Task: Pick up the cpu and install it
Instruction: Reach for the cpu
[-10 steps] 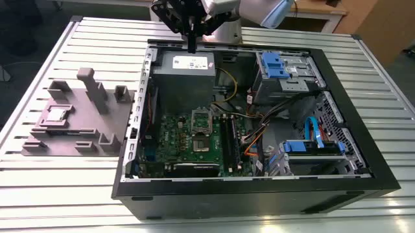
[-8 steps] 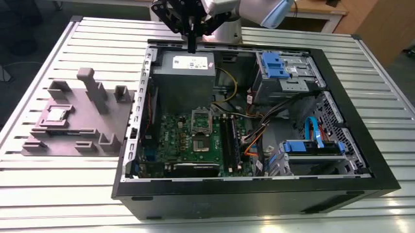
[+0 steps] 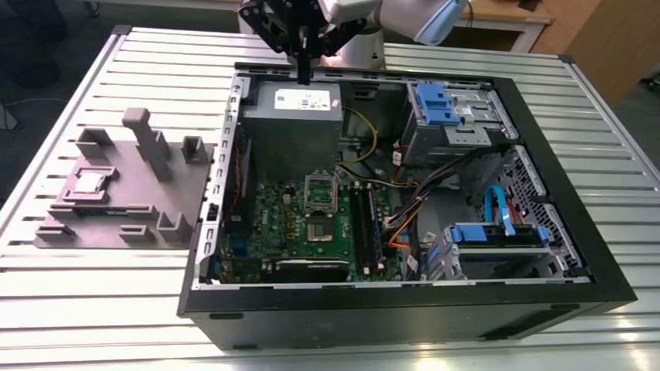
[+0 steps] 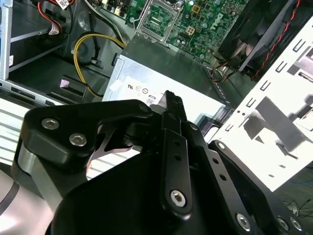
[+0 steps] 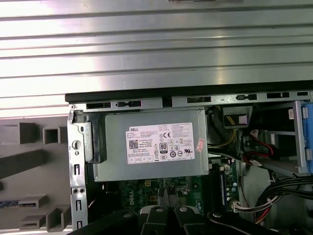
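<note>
1. The pincer (image 3: 305,77) hangs at the far edge of the open computer case (image 3: 413,309), its black fingers pointing down over the grey power supply (image 3: 292,116).
2. In the exterior view the fingers draw together into one narrow black stalk with nothing between them. In the first wrist view the tips (image 5: 164,192) also stand close side by side above the power supply's labelled face (image 5: 151,147).
3. The cpu (image 3: 91,183) lies flat in a square recess of the grey plastic block tray (image 3: 134,224), shiny side up. It is outside the case, on the slatted metal tabletop (image 3: 93,294) toward the exterior view's left.
4. The cpu is well apart from the pincer. The case's side wall and the tray's upright blocks stand between them, and the pincer touches neither the chip nor the tray.
5. Inside the case the green motherboard (image 3: 299,232) lies beyond the power supply from the pincer, with its square metal-framed socket (image 3: 321,226) near the board's middle. No chip is seated there that can be made out.
6. In the second wrist view the pincer's black linkage (image 4: 170,98) is in front, with the power supply (image 4: 161,68), a yellow cable (image 4: 83,54) and the motherboard (image 4: 205,19) beyond it.
7. Blue drive brackets (image 3: 438,104) sit in the case toward the exterior view's right.
</note>
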Robot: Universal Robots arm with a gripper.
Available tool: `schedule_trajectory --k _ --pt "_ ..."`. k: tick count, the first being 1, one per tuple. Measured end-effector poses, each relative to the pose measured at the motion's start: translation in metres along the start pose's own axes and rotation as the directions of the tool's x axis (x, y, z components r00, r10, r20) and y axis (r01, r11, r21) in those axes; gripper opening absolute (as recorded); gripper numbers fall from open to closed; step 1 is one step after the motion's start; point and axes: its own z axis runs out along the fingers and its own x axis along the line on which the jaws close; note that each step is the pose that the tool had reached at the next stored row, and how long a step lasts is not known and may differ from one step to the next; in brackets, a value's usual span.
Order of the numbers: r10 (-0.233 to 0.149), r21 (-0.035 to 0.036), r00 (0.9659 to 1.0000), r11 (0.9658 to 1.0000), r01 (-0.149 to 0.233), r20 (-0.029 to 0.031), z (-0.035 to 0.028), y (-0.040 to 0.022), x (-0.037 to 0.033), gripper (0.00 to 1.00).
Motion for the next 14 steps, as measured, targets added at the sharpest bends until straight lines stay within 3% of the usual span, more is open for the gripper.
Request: schedule_trajectory --k 14 --pt "0.0 0.0001 1.0 1.0 0.0 0.0 -0.0002 -0.0003 0.004 0.1"
